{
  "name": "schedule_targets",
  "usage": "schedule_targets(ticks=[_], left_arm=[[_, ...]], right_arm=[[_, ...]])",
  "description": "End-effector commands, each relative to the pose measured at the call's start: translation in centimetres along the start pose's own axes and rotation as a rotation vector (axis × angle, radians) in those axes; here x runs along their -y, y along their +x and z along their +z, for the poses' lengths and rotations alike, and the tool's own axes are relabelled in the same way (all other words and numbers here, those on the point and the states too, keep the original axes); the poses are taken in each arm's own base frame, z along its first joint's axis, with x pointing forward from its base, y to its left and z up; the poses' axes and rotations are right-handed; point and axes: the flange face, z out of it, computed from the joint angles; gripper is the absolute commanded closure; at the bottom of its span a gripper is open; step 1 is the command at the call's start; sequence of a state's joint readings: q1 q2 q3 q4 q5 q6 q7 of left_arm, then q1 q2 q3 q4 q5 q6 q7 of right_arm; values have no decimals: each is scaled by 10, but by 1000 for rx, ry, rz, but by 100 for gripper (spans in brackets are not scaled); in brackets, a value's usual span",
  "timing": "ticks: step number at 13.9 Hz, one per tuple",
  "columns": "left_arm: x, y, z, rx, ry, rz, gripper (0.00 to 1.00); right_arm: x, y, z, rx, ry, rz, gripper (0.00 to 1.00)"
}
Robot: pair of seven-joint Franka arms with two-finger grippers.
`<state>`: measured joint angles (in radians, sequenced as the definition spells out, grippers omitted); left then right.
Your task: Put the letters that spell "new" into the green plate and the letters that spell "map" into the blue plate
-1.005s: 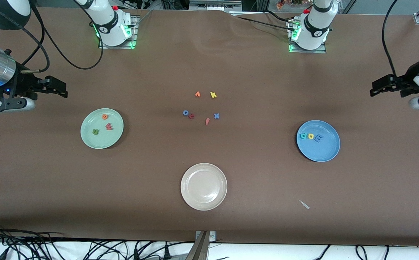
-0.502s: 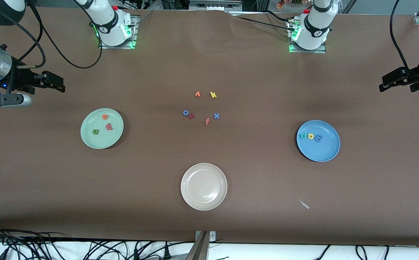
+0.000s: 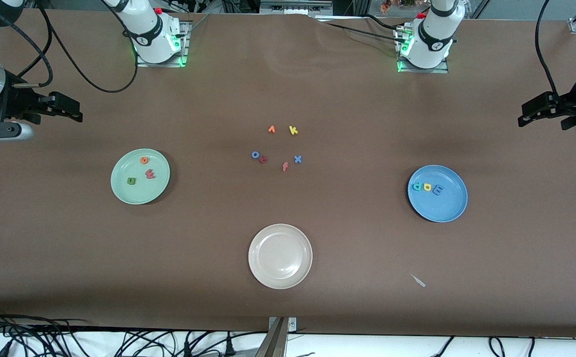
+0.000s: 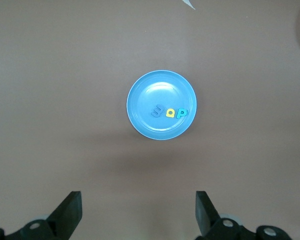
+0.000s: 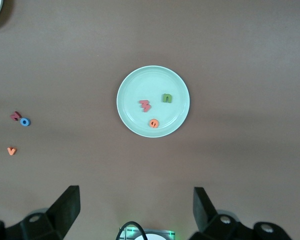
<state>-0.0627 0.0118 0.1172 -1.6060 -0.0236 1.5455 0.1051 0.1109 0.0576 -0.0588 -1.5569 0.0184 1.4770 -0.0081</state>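
The left gripper (image 4: 137,212) hangs wide open and empty over the table's left-arm edge; the right gripper (image 5: 135,210) likewise at the right-arm edge; three foam letters lie in the round pale-green plate (image 3: 119,191), three in the round blue plate (image 3: 446,208); six loose letters sit mid-table; one cream plate (image 3: 280,277) near the front edge.

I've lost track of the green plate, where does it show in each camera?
Front view: green plate at the right arm's end of the table.
Right wrist view: mid-picture, the n, e and w on it.
Left wrist view: not in it.
Shared landmark: blue o, front and right wrist only.
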Motion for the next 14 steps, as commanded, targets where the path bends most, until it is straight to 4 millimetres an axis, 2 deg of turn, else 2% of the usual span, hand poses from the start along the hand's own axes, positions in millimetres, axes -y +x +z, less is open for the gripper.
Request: schedule_targets(ticks=[1,12,14], left_arm=[[-12,-2,0,-15,-11,40,0],[-8,1,1,-18,-8,34,0],[-7,6,7,-7,-10,32,0]], right_arm=[[0,-20,-16,-8,1,-2,1],[3,-23,-24,-28,-20,-21,0],[2,-23,-23,-23,-35,-17,0]])
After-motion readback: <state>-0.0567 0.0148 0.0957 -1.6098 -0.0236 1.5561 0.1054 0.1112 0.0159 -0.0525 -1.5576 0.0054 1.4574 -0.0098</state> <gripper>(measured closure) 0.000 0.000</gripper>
